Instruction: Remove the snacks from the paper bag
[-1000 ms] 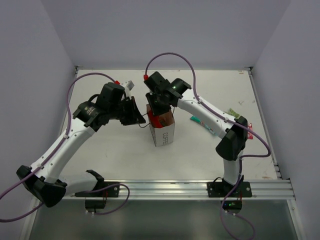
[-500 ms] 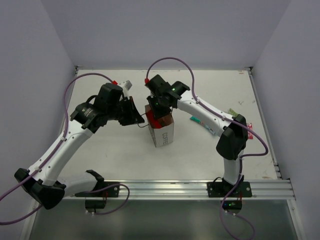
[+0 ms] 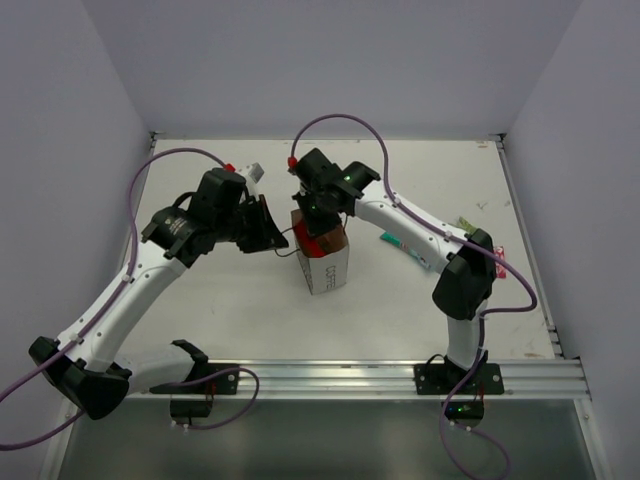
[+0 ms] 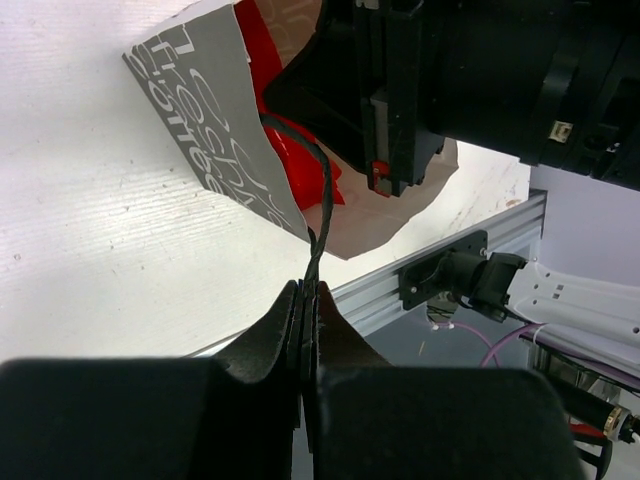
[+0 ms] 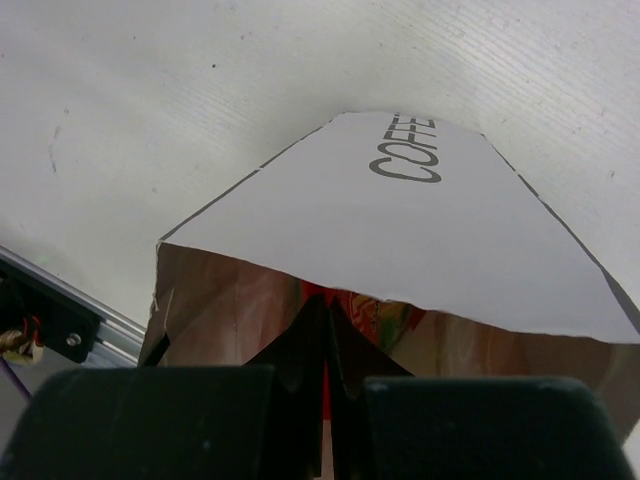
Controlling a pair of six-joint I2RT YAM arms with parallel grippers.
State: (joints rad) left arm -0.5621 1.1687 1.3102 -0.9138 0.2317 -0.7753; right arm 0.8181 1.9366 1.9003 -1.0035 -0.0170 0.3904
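**A:** Where do we find the paper bag (image 3: pixel 325 268)?

**B:** We see it standing near the middle of the table (image 3: pixel 230 300), its lettered face turned toward six o'clock and its mouth open at the top.

**A:** And what do we make of the left gripper (image 4: pixel 308 300)?

**B:** It sits at the bag's ten o'clock. In the left wrist view its two fingers are pressed together on the thin black loop handle (image 4: pixel 322 195), which curves from the fingertips up to the bag's rim.

**A:** And the right gripper (image 5: pixel 327 315)?

**B:** It reaches down into the bag's mouth from twelve o'clock. We see its fingers closed flat against each other. A thin red sliver shows between them, but we cannot tell whether a packet is pinched there.

**A:** Where are the snacks?

**B:** We see a red packet (image 4: pixel 295 165) inside the bag, beside the right gripper's black body. A teal packet (image 3: pixel 392 239) lies on the table at the bag's three o'clock, partly under the right arm.
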